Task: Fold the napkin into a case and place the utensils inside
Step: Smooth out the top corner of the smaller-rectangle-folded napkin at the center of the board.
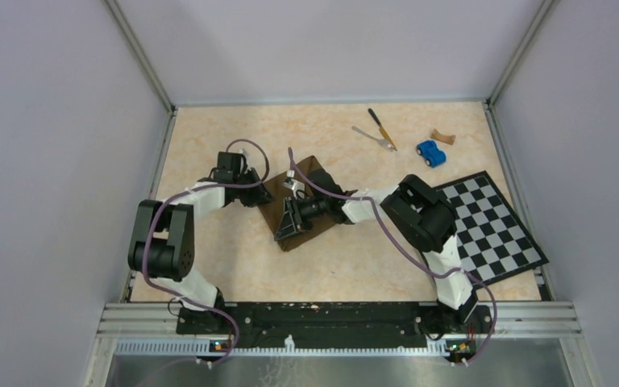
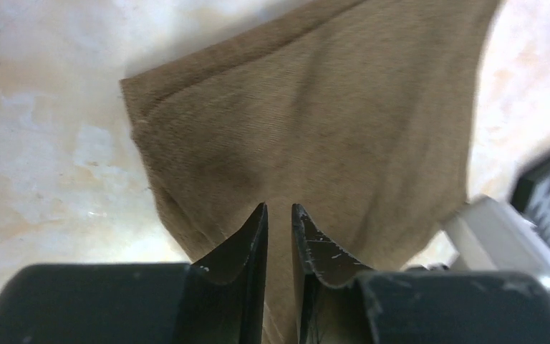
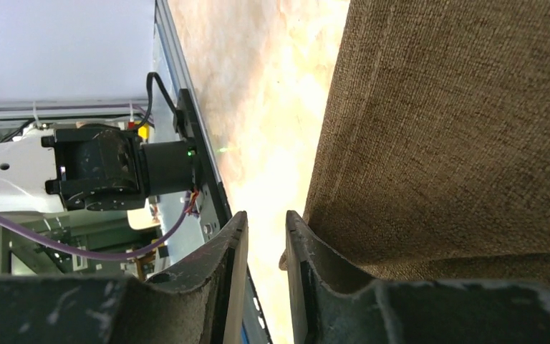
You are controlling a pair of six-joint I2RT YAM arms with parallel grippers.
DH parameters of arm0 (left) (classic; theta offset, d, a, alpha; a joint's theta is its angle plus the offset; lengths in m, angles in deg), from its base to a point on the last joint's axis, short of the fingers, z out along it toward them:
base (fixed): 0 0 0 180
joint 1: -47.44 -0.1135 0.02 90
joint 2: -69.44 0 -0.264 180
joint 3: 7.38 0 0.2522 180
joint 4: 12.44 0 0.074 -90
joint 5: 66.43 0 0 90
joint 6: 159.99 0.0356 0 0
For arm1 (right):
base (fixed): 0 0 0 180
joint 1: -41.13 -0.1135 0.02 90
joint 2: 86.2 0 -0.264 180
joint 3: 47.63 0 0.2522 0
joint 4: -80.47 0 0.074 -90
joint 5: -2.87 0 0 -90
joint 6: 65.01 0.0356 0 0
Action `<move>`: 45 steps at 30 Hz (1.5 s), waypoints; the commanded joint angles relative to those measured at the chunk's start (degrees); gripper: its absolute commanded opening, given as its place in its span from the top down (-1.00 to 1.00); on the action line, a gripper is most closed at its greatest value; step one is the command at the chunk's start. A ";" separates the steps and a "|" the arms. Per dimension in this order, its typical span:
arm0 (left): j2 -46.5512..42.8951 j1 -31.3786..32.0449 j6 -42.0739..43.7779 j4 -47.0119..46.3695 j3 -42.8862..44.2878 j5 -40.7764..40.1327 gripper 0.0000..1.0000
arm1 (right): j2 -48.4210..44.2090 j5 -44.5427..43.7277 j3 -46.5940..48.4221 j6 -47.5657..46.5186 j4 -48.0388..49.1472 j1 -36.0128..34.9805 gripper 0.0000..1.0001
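Around the desk's [image 1: 234, 258] middle, from above, shows napkin [image 1: 314, 171] met by left gripper [image 2: 278, 208] and right gripper [image 3: 266, 213], knife [image 1: 383, 131] and fork [image 1: 371, 137] near the far edge; from the wrists, shows only narrowly parted jaws at the cloth, grasp impossible to tell.

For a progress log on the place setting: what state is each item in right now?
napkin: partly folded, folding unfinished.
knife: lying outside the napkin, untouched.
fork: lying beside the knife, untouched.
left tool: nearly closed over napkin cloth; grip unclear.
right tool: narrow gap at napkin edge; grip unclear.
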 commanded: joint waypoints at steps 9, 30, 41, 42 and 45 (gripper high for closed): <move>8.11 -1.13 -0.54 -3.37 2.29 -7.88 0.74 | -5.01 -0.54 -2.07 -2.93 -0.28 -1.70 0.40; 2.75 -0.64 3.02 0.79 7.38 -1.21 0.44 | -6.31 -1.02 6.47 -11.18 -10.79 10.47 0.25; -3.73 3.52 0.31 0.83 3.59 6.23 0.61 | 0.57 -0.88 17.70 -9.13 -11.22 19.17 0.39; -4.44 4.44 -0.67 -0.60 1.56 7.42 0.65 | 1.88 -0.16 19.34 -8.73 -11.06 19.20 0.43; -5.82 7.61 -2.79 -4.10 -3.14 9.27 0.75 | 5.93 2.07 23.99 -6.82 -10.15 19.20 0.51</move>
